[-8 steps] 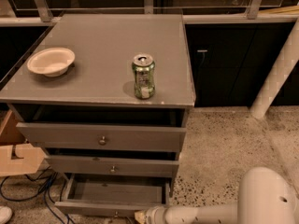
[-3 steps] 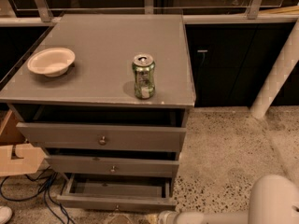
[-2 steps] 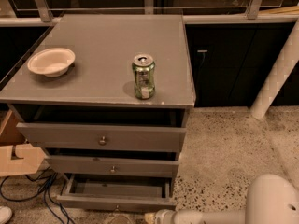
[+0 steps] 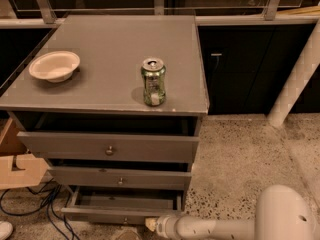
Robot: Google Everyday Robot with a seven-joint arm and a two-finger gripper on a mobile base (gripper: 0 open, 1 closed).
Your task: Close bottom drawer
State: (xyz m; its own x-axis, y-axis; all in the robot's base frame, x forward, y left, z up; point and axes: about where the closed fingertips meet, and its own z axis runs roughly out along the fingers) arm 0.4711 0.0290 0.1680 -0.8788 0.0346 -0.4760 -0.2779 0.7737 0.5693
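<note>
Speckled floor, grey bottom drawer ajar, hand at its right corner

A grey cabinet fills the left and centre of the frame; on its top a white bowl sits at the left and a green can stands upright near the front edge, well apart from the bowl; the bottom drawer stands pulled out at lower centre, further than the middle drawer and top drawer; the gripper sits at the bottom centre, just beside the right end of that drawer's front panel, on a white arm reaching in from the lower right; cables lie on the speckled floor at lower left.
</note>
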